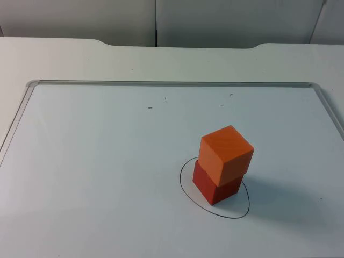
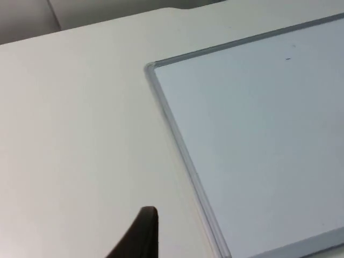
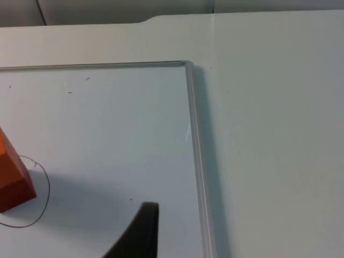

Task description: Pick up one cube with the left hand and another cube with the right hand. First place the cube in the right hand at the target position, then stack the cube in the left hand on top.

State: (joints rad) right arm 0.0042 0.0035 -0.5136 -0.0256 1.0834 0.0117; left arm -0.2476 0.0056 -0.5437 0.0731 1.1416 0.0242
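the orange cube (image 1: 226, 154) sits on top of the red cube (image 1: 214, 186), turned a little so its corners overhang the lower one. the red cube rests on the whiteboard (image 1: 107, 161), inside the oval outline (image 1: 236, 215) drawn in thin black line, toward the board's right half. nothing grips either cube. the right wrist view catches the edge of the stack (image 3: 11, 177) and part of the oval, with the board's metal frame (image 3: 194, 140) running past one black fingertip (image 3: 142, 231). the left wrist view looks over the board's corner (image 2: 151, 68) and the white table (image 2: 70, 134), one fingertip (image 2: 142, 234) in sight. whether either claw is released or clenched cannot be told.
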